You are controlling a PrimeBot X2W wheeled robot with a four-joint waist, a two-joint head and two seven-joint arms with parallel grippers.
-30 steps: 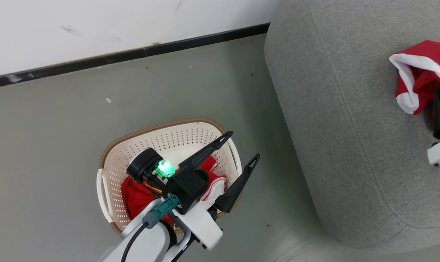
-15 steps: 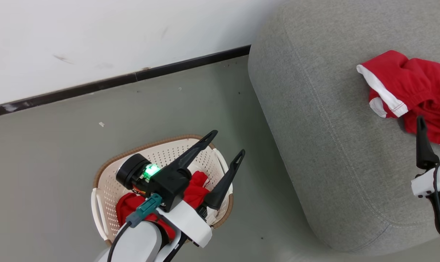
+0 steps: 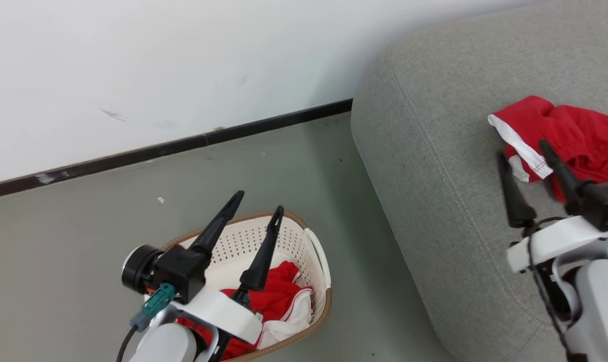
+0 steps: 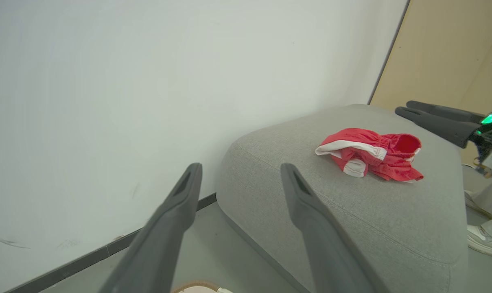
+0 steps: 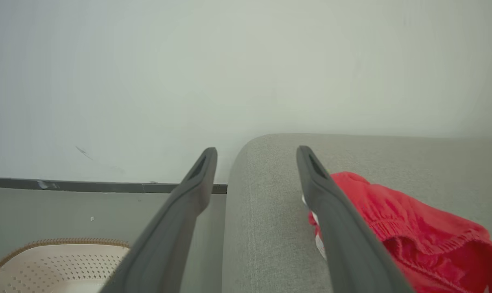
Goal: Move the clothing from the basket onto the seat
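Note:
The basket stands on the floor at the lower left, with red and white clothing bunched in its near half. My left gripper hangs open above it, fingers pointing past the far rim, nothing between them. Another piece of red clothing lies crumpled on the grey seat. My right gripper is open just short of that piece, apart from it. From the left wrist, my left gripper frames the seat corner, with the clothing to the right. From the right wrist, my right gripper has the clothing beside its right finger.
A white wall with a black skirting strip runs behind the grey floor. The basket sits left of the seat corner. A tan panel and a person's shoe show beyond the seat.
The camera has shifted. The red piece that lay by my right fingers still lies on the seat, and that gripper has drawn back. My left gripper has turned slightly, pointing more steeply up in the head view.

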